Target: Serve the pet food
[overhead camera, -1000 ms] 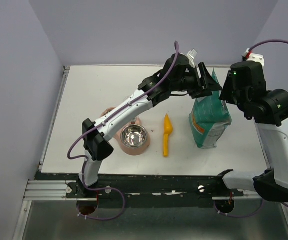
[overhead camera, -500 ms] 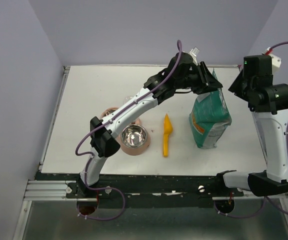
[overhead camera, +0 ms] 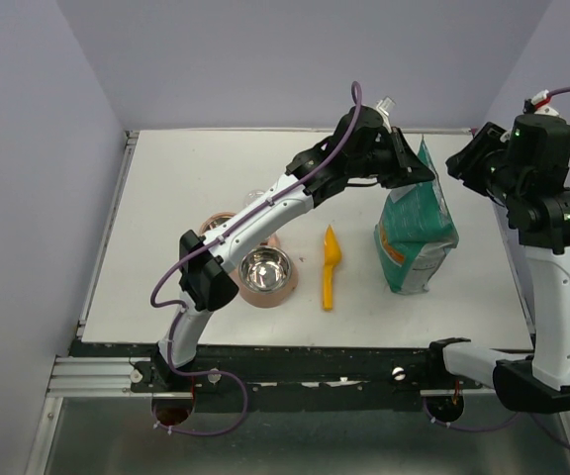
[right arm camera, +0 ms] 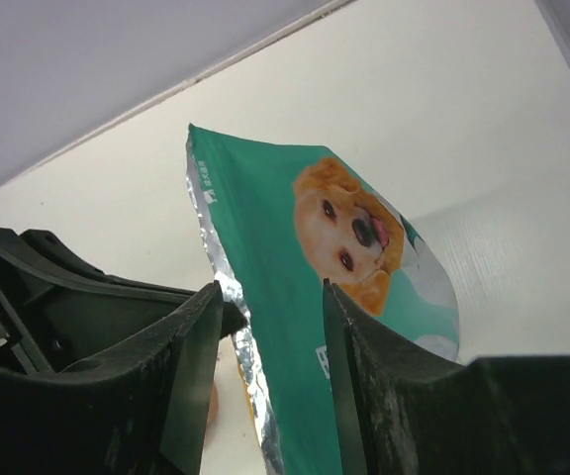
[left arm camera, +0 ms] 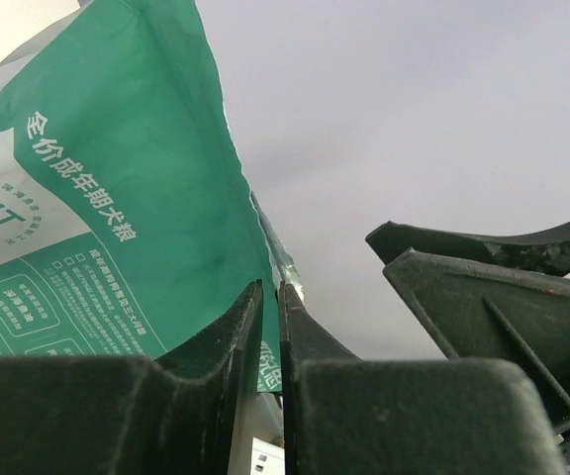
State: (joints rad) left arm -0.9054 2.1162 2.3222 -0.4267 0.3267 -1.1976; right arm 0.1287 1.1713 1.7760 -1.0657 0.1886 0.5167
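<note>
Rightward the right arm [overhead camera: 552, 277] has carried its wrist since half a second ago; the left arm [overhead camera: 265, 208], bag, bowl and scoop lie as they did.

The white table [overhead camera: 176, 198] bears everything. Across it the left arm stretches diagonally to the bag's top, while the right arm stands tall at the right edge.

The teal-green bag [overhead camera: 416, 233] stands upright right of centre, a golden dog printed on the face toward the right wrist camera. The pet food itself is hidden in all three views.

The left gripper [left arm camera: 270, 289] is clenched on the bag's foil top seam, its fingers nearly meeting around it. The right gripper [right arm camera: 270, 289] is about half open near the bag's top, apart from it.

A steel bowl [overhead camera: 265, 269] in a pink holder [overhead camera: 283, 290] sits left of the yellow scoop [overhead camera: 330, 267], which lies between bowl and bag, touching neither.
</note>
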